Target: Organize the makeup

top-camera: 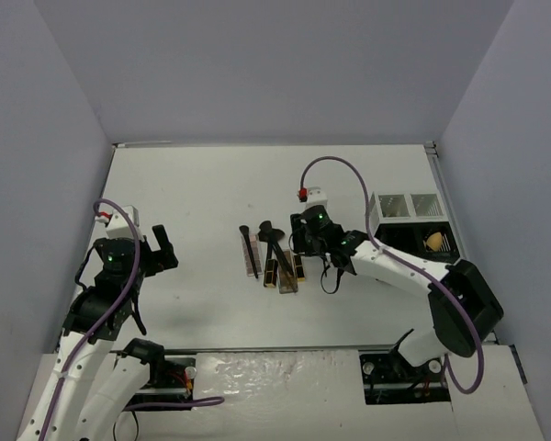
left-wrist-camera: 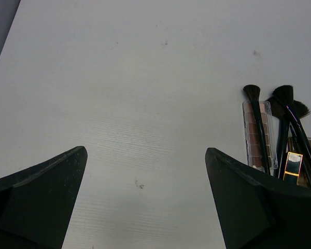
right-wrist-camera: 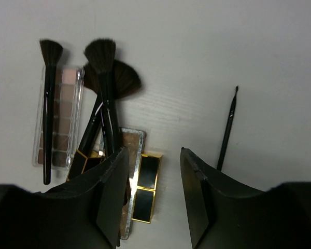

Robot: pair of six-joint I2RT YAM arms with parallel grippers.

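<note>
The makeup lies in a pile at mid-table: black brushes, a pink and brown eyeshadow palette, a silver-framed palette and two gold-edged black lipstick tubes. A round brush and a fan brush cross over the palettes. My right gripper is closing over the pile's right edge, with a gold-edged lipstick tube below the gap and nothing held. A thin black brush lies alone to its right. My left gripper is open above bare table, left of the pile. A tan sponge sits in the organizer.
The black-and-white compartmented organizer stands at the right side of the table, behind my right arm. Grey walls close in the table on the left, back and right. The right arm's purple cable arches over the middle.
</note>
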